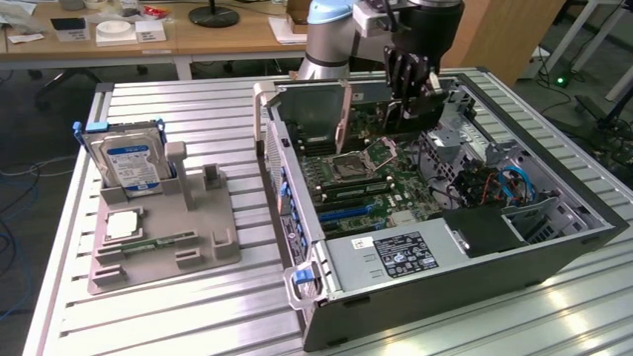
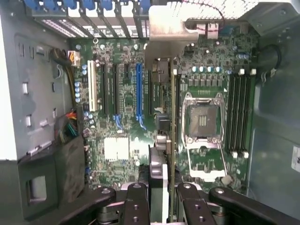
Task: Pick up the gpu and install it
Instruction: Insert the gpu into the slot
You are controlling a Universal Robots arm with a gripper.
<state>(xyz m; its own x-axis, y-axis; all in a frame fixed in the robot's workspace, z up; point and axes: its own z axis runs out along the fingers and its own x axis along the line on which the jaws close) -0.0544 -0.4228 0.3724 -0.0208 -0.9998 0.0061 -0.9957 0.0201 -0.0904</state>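
The gripper [image 2: 164, 199] clamps the gpu [image 2: 172, 136] between its two black fingers [image 2: 137, 201]. From the wrist the card is seen edge-on: thin, with a dark face and a silvery metal bracket. In the exterior view it is held upright inside the open computer case [image 1: 425, 304], over the green motherboard [image 1: 405, 189], at about one o'clock from the CPU socket [image 1: 351, 167].

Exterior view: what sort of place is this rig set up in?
Probably a lab or workshop for PC assembly: an open computer case on a slatted metal table, a grey fixture holding a hard drive, and the gpu gripped in the jaws above the motherboard. Wooden desks stand behind.
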